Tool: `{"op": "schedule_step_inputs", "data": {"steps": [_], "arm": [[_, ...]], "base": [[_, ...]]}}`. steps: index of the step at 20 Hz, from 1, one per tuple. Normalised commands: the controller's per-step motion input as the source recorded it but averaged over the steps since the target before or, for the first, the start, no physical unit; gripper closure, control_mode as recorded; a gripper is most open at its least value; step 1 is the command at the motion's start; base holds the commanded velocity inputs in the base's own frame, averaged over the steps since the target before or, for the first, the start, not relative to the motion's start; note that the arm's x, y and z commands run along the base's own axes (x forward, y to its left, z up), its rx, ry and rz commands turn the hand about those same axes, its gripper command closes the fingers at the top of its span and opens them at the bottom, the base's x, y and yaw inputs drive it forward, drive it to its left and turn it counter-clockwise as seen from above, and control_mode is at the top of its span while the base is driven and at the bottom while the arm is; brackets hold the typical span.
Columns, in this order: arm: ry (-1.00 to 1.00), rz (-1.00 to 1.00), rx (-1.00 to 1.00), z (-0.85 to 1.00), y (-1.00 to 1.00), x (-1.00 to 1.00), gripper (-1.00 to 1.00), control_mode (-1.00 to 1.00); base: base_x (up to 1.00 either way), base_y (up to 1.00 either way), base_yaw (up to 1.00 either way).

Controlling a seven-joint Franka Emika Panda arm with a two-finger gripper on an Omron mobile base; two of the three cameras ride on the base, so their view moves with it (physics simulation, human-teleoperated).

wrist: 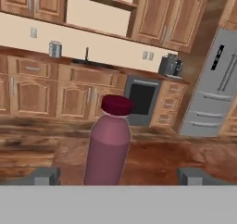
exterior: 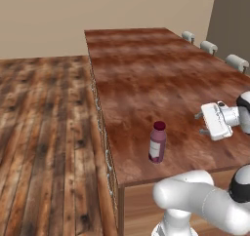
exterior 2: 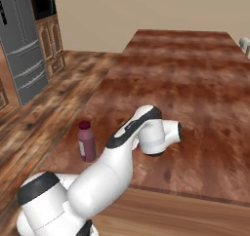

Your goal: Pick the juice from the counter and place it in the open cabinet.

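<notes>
Juice (wrist: 109,146) upright ahead of open hand (wrist: 119,176) fingertips.

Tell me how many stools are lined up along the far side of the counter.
3 in the left base view: one farthest, one in the middle, one nearest. More may sit beyond the frame.

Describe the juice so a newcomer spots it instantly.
Find the long reddish-brown counter. Near its front left corner, close to the edge, the juice stands upright: a small dark-purple bottle with maroon cap and paler label. It stands by itself, the open fingers aimed at it.
</notes>
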Motion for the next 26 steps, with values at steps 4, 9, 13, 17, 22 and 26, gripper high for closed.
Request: {"op": "schedule_step_inputs", "data": {"steps": [4,9,13,17,22,26], "arm": [[-0.02,0.12,0.07,0.0,0.04,0.0,-1.0,-1.0],[0.0,0.08,0.04,0.0,0.09,0.0,-1.0,-1.0],[0.01,0.06,0.05,0.0,0.18,0.0,-1.0,-1.0],[0.0,0.01,0.09,-0.01,0.21,-0.03,-1.0,-1.0],[0.0,0.0,0.03,-0.18,0.29,0.0,-1.0,-1.0],[0.0,0.0,0.01,-0.27,0.12,0.09,-1.0,-1.0]], "base": [[0.0,0.0,0.0],[0.0,0.0,0.0],[0.0,0.0,0.0],[0.0,0.0,0.0],[0.0,0.0,0.0],[0.0,0.0,0.0]]}}
